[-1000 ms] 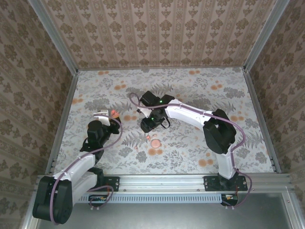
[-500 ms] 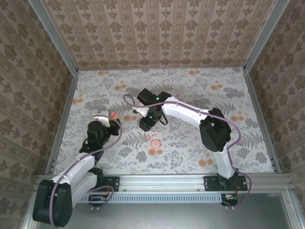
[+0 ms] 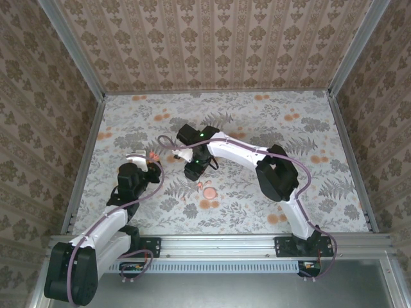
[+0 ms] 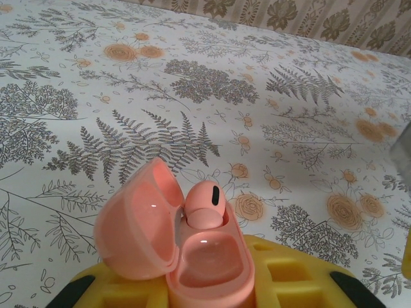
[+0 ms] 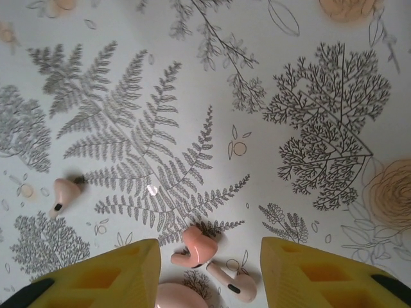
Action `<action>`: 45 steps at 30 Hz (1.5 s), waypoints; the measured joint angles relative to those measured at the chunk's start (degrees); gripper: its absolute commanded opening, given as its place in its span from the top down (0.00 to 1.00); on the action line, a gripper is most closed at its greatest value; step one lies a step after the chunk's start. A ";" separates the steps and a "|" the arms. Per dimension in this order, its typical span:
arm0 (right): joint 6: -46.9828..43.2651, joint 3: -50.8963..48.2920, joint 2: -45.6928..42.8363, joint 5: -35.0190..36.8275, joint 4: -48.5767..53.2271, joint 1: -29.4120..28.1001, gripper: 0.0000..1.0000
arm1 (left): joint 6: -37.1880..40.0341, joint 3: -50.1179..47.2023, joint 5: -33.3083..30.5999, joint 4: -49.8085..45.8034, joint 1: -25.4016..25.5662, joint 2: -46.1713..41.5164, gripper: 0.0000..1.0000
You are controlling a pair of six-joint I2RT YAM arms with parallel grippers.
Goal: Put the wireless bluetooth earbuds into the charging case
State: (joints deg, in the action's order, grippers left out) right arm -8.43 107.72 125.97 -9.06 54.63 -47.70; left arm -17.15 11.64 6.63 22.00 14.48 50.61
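One earbud already stands in the open case, which the left hand grips by its base. The right hand hangs over the tabletop, fingers apart and holding nothing. A loose earbud lies between its fingertips, with a paler piece just beside it. Fetching the second bud looks to be the step; next, lower and close on it cleanly without scattering its neighbour.

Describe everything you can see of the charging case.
The charging case is a glossy salmon-pink plastic box with rounded edges. Its hinged lid stands open to the left. One matching earbud sticks up from inside. The left gripper clamps its lower body between yellow pads, above the floral table.
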 measured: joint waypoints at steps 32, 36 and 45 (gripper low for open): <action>35.87 -7.30 1.01 -5.03 -0.74 -0.26 0.61 | 0.00 0.00 -0.59 -0.24 -0.33 -1.92 0.81; 36.28 -7.30 1.01 -4.57 -0.74 -0.35 0.62 | 0.00 0.00 -0.66 -0.28 -0.33 -2.43 0.81; 37.13 -6.60 1.97 -3.28 -0.87 -0.76 0.64 | 0.00 0.00 -0.66 -1.09 -0.33 -2.49 0.81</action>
State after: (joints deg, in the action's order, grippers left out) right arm 28.71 101.12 127.94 -12.34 53.76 -48.47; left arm -17.15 11.64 5.98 20.91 14.15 48.12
